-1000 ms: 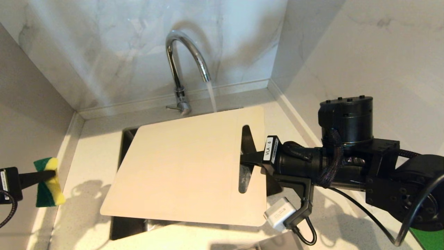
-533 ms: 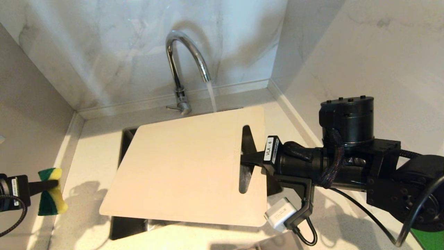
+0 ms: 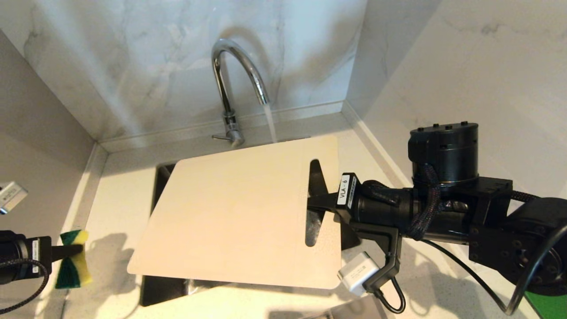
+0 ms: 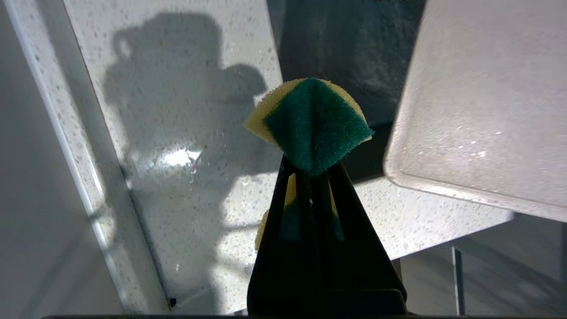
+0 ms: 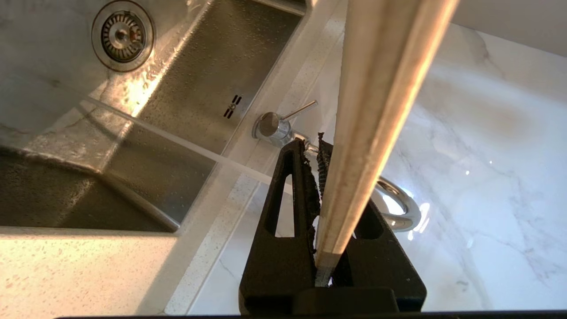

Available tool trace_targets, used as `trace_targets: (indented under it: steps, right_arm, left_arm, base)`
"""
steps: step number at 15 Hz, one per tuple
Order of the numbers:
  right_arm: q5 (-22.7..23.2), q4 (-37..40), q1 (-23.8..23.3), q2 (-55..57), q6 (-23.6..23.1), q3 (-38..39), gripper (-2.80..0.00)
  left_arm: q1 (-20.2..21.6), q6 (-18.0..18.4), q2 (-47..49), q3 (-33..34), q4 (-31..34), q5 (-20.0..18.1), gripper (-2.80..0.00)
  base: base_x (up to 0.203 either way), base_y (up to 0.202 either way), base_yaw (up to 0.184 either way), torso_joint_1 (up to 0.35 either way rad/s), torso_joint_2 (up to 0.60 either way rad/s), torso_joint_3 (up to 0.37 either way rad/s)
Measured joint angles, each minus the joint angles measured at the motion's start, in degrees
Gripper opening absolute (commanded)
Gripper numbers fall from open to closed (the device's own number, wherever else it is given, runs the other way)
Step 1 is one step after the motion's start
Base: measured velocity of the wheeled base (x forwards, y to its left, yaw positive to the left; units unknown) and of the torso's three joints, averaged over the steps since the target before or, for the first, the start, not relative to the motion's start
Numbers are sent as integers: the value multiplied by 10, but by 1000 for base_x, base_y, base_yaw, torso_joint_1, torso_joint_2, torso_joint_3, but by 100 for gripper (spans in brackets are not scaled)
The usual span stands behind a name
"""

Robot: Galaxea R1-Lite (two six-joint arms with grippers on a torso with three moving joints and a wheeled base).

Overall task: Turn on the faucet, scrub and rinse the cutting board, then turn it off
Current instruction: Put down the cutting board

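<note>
faucet (image 3: pixel 230 88): running
right gripper (image 3: pixel 316 201): clamped on cutting board (image 3: pixel 234 212) over sink (image 5: pixel 186 88)
left gripper (image 3: pixel 75 251): pinching sponge (image 3: pixel 73 265)

Kitchen: steel sink (image 5: pixel 190 84), faucet (image 3: pixel 230 88), marble walls (image 3: pixel 133 57)

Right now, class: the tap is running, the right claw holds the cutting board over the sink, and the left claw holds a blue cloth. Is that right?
One detail is wrong. The left claw holds a yellow-and-green sponge, not a blue cloth, as the left wrist view shows. The faucet is running, and the right claw holds the cutting board over the sink.
</note>
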Motion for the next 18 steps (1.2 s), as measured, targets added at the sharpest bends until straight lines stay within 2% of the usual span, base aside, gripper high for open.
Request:
trace_targets:
  steps: [18]
  right_arm:
    - [-9, 0, 0, -50, 15, 42, -280]
  left_arm:
    - [12, 6, 22, 10, -16, 1, -280]
  base:
    - [0, 0, 0, 0, 0, 0]
